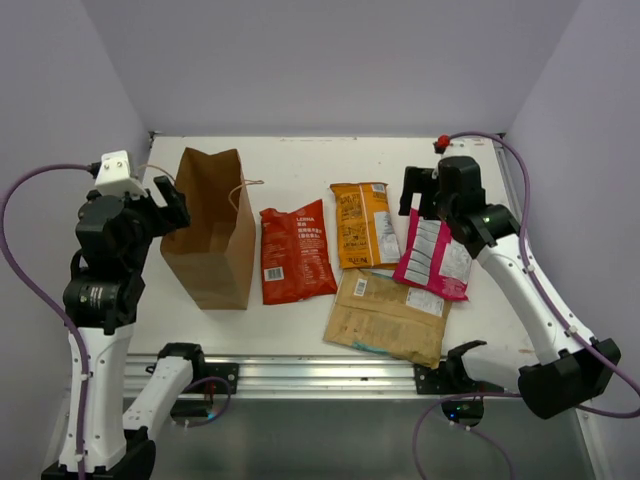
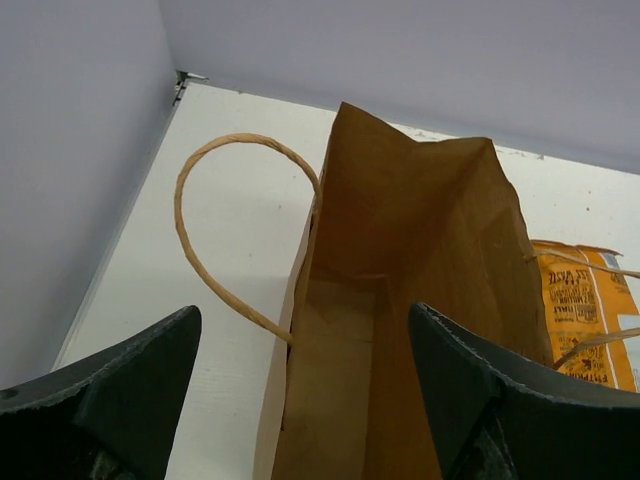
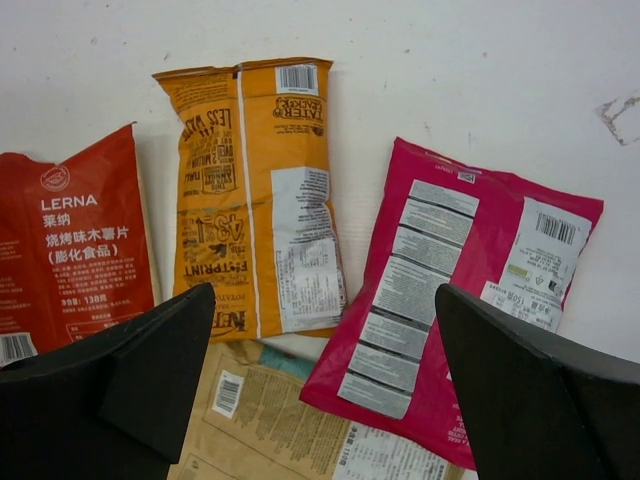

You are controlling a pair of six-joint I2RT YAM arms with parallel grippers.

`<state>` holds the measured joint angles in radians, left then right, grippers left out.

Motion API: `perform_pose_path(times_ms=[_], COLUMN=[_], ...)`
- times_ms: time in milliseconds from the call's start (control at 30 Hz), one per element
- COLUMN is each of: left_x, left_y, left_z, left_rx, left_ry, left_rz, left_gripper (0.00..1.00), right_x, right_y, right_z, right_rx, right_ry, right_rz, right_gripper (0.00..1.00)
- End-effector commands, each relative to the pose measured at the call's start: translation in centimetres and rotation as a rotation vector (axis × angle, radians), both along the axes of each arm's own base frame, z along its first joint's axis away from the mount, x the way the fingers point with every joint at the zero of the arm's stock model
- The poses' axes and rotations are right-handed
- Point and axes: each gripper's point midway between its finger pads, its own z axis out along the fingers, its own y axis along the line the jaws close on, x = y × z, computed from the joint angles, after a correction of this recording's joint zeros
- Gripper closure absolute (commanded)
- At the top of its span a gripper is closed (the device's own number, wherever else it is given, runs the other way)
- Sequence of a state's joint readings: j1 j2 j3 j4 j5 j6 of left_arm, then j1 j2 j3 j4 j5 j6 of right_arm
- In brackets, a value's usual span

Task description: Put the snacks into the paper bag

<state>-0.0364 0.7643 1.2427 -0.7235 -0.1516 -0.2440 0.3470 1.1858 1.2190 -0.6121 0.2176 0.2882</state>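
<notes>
Both of my end effectors are spread wide and holding nothing. My left end effector [image 2: 302, 312] hangs right at the open mouth of the tall brown kraft paper bag [image 1: 210, 235], which stands upright at the left of the white bench [image 1: 300, 165]. My right end effector [image 3: 325, 295] hovers over the snacks, all four lying flat to the right of the bag and none inside it yet.

There is a lot that could go wrong from here. The bag is thin creased paper with nothing in it, so a nudge from my left fingers could tip it or fold the mouth shut. Its thin twine loop handle [image 2: 200, 210] arcs out just beside my left finger, ready to snag. The packets are glossy, crinkly film, lying flat, so they are likely to slip out of a pinch. The red packet [image 3: 70, 250] lies nearest the bag and the orange packet [image 3: 250, 190] beside it. The magenta packet with white panels [image 3: 450, 290] and the orange one's lower end both overlap the larger tan packet with a white label [image 3: 270, 420], so lifting the tan one first would probably drag its neighbours along.
</notes>
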Motion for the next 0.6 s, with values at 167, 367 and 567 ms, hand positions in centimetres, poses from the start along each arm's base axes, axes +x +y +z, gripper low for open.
perform_pose_path(times_ms=[167,367,567], left_x=[1.1,1.3,1.5], left_y=[-0.9,-0.8,-0.7], left_z=[-3.2,-4.7,-5.7], left_rx=[0.002,0.006,0.007], left_ry=[0.089,0.149,0.173], left_rz=[-0.051,-0.042,-0.037], left_gripper=[0.27,0.36,0.7], right_x=[-0.1,0.0,0.1], right_y=[-0.1,-0.1,1.3], right_z=[0.7,0.2,-1.6], right_rx=[0.011,0.011,0.034], right_ry=[-0.026,-0.016,0.027], right_rz=[-0.014,-0.02,0.04], right_gripper=[0.04,0.04,0.04])
